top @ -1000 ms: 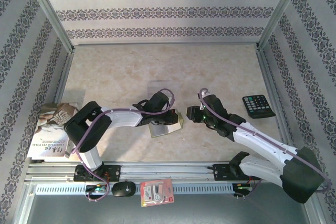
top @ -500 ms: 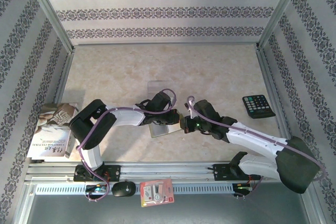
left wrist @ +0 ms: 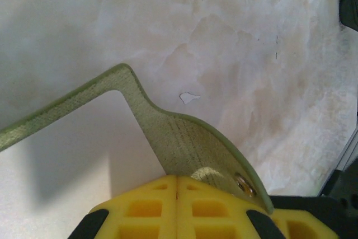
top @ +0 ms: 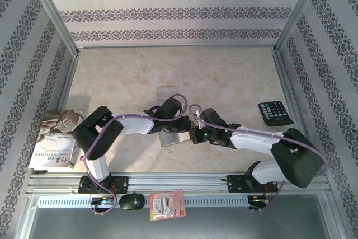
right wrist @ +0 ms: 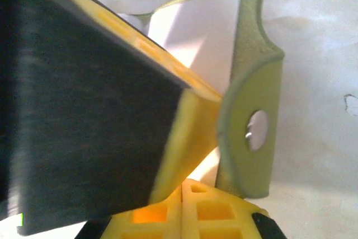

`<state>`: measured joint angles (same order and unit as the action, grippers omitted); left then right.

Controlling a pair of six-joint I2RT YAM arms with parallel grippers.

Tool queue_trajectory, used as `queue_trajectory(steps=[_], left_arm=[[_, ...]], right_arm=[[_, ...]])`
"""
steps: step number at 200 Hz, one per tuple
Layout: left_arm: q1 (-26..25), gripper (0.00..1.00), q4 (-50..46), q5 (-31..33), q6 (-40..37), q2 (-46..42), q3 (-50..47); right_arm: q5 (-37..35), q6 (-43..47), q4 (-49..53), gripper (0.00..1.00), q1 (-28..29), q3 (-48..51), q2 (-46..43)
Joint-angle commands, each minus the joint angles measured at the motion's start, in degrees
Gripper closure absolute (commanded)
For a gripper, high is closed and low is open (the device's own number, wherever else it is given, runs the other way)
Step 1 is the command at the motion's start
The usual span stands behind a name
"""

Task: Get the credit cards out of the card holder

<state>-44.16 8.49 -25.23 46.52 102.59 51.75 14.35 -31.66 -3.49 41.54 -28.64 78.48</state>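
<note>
The left gripper (left wrist: 177, 187) has its jaws pressed together, pinching the card holder (left wrist: 184, 141) by its flap. The right gripper (right wrist: 182, 201) has its jaws pressed together just beside that flap.

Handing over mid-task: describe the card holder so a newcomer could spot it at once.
On the marbled table, look at the near middle, where the two arms meet. The card holder sits there between the left gripper and right gripper. It is small, flat and olive-green with a pale inside, unlike the black keyed calculator at the right and the bigger book at the left.
</note>
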Motion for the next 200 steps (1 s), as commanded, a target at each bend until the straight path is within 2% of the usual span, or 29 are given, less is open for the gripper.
queue_trajectory(steps=[1,16,63,104,117,171,200], left_arm=[[-0.4,0.94,1.6,0.0,0.0,-3.3,-0.5],[-0.2,0.93,1.3,0.5,-0.2,-4.3,-0.7],[1.7,0.82,-0.2,3.4,-0.9,-10.2,-2.5],[1.9,0.74,-11.6,13.6,-6.3,-22.0,-5.4],[2.6,0.73,-14.9,15.0,-6.9,-25.0,-7.5],[4.2,0.62,-19.2,17.3,-3.6,-32.3,-17.2],[4.6,0.63,-21.8,19.4,-3.4,-33.3,-18.9]], right_arm=[[-2.7,-1.0,-2.9,1.00,0.6,0.5,1.9],[-3.7,-1.1,-2.5,1.00,0.5,0.9,3.0],[-6.1,-2.3,-2.0,1.00,0.4,1.9,3.4],[-7.3,-2.3,-0.7,0.99,0.5,1.2,3.3],[-7.2,-2.4,-0.7,0.99,0.5,0.8,3.8],[-7.3,-1.9,-0.7,0.97,1.6,-0.8,5.3],[-7.5,-1.6,-0.4,0.97,2.0,-1.1,5.4]])
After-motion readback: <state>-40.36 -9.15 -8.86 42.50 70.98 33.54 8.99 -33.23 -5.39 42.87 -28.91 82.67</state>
